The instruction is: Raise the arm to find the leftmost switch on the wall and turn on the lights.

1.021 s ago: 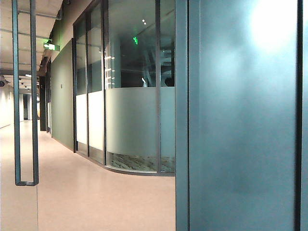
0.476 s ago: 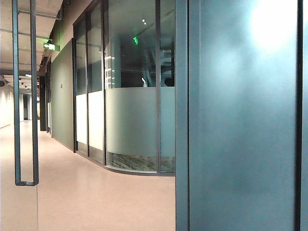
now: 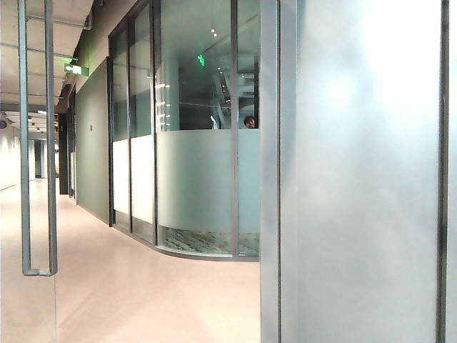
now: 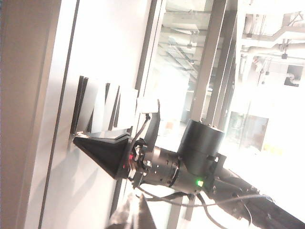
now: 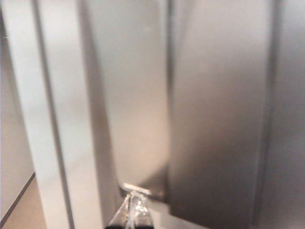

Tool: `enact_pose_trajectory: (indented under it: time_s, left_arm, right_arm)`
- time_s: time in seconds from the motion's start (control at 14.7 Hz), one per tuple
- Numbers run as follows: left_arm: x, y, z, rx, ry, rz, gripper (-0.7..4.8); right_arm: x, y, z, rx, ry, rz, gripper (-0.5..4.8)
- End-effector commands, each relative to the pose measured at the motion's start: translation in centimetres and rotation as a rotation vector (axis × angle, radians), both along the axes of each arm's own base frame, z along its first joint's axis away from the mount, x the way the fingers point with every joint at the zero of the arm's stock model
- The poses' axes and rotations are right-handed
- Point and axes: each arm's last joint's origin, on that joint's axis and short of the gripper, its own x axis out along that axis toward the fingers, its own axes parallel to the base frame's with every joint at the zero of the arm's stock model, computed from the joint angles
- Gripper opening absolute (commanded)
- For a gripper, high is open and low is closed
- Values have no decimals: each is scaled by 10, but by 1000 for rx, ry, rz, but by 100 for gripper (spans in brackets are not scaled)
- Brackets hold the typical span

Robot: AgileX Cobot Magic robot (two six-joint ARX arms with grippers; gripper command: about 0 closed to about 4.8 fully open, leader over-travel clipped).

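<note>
On the white wall, the switch panel shows as a row of several rockers in the left wrist view. My right gripper, a black tapered pair of fingers, is shut and its tip touches the panel's end rocker. Seen very close and blurred in the right wrist view, the right gripper meets the edge of a large pale switch rocker, with a darker rocker beside it. My left gripper hangs back from the wall, shut and holding nothing. Neither gripper appears in the exterior view.
The exterior view looks down a corridor with frosted glass partitions, a dark door frame close by and a glass door handle. A metal strip runs down the wall beside the panel. Cables trail from the right arm.
The glass panel on the right of the exterior view has grown much brighter over the last second. A person's head now shows above the frosted glass.
</note>
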Motion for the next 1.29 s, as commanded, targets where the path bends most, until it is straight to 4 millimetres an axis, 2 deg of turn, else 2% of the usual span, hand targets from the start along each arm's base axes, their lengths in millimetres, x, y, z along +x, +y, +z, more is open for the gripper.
enact_pose_trajectory:
  time_s: [0.07, 0.34, 0.41, 0.48, 0.54, 0.61, 0.82, 0.88, 0.95, 1.29]
  left_arm:
    - [-6, 2, 3, -1, -22, -9, -5]
    - [-10, 4, 5, -5, -31, -7, -5]
    - [-14, 7, 6, -11, -19, 25, -5]
    - [-20, 11, 5, -10, -9, 119, -5]
    - [-30, 19, 3, 18, -21, 322, -5]
    - [-39, 26, 1, 50, -25, 441, -5]
    - [-67, 43, -8, 112, -22, 670, -5]
    - [-83, 52, -22, 126, -40, 803, -5]
    - [-92, 58, -35, 131, -44, 855, -5]
    - [-119, 69, -127, 199, 4, 857, -5]
  right_arm:
    - [-25, -11, 16, 25, -61, -7, -1]
    - [-73, -29, 36, 27, -125, 77, -1]
    - [-95, -38, 40, 24, -120, 77, -1]
    - [-108, -44, 42, 24, -121, 77, -1]
    - [-124, -51, 45, 27, -126, 76, -1]
    - [-138, -57, 46, 30, -136, 72, -1]
    - [-170, -72, 39, 18, -170, 18, -1]
    - [-179, -78, 24, -13, -166, -52, -1]
    - [-183, -80, 9, -11, -150, -76, -1]
    - [-193, -88, -82, -27, -58, -154, -1]
